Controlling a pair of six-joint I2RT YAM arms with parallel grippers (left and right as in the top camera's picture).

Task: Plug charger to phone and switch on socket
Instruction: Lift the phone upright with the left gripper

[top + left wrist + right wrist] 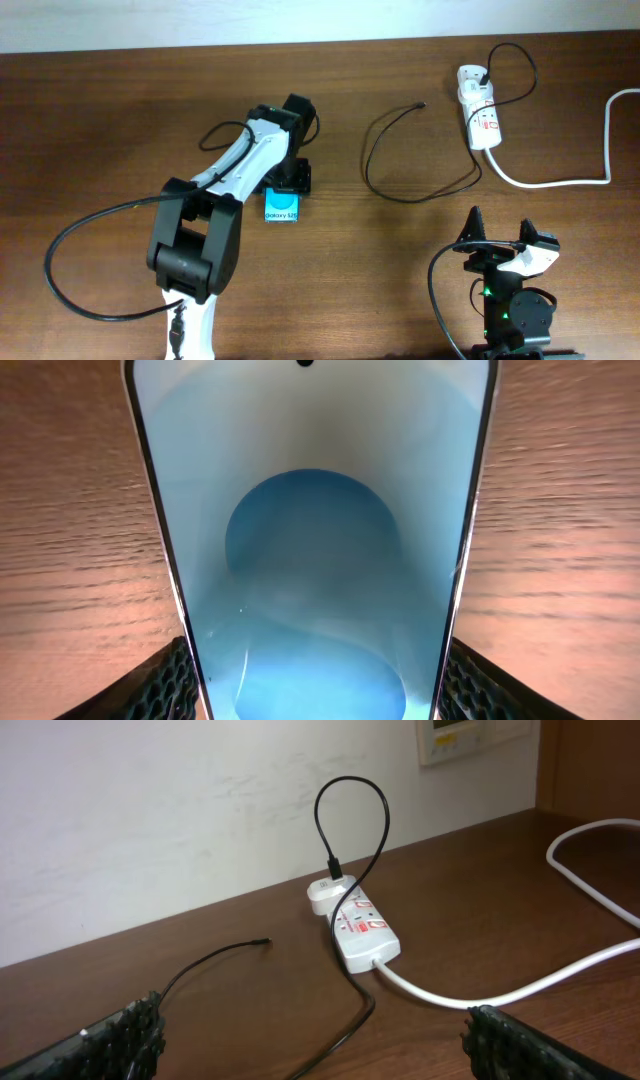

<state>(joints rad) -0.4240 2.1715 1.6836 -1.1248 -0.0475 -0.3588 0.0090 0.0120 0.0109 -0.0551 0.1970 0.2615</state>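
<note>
Left gripper (318,672): clenched on the phone (315,540); the pads meet both long edges, screen up, phone centred between the fingers; the overhead shows only its lower end past the arm.
Right gripper (499,230): released, jaws wide, nothing between them.

Charger (215,957): not in the phone; its connector tip (422,104) lies loose on the table (100,120), ahead of the right gripper and to its left, well apart from the left gripper and phone. The far end goes into a white adapter (322,892) seated on the socket (482,115), straight ahead of the right gripper.

Risks (judged):
- tip is small and flat on the wood; wide jaws may pinch cable instead, or flick it away;
- cable is thin and slack, looping between right gripper and socket; pulling the tip toward the phone could drag the loop or tug the adapter loose;
- grip on the phone is by its edges only; it may twist when the tip is pushed in;
- phone port not visible from any view, so alignment is uncertain;
- switch state cannot be told.

In the way: the thick white cord (560,183) runs from the socket's near end off to the right gripper's right; the charger loop crosses the approach to the socket.
</note>
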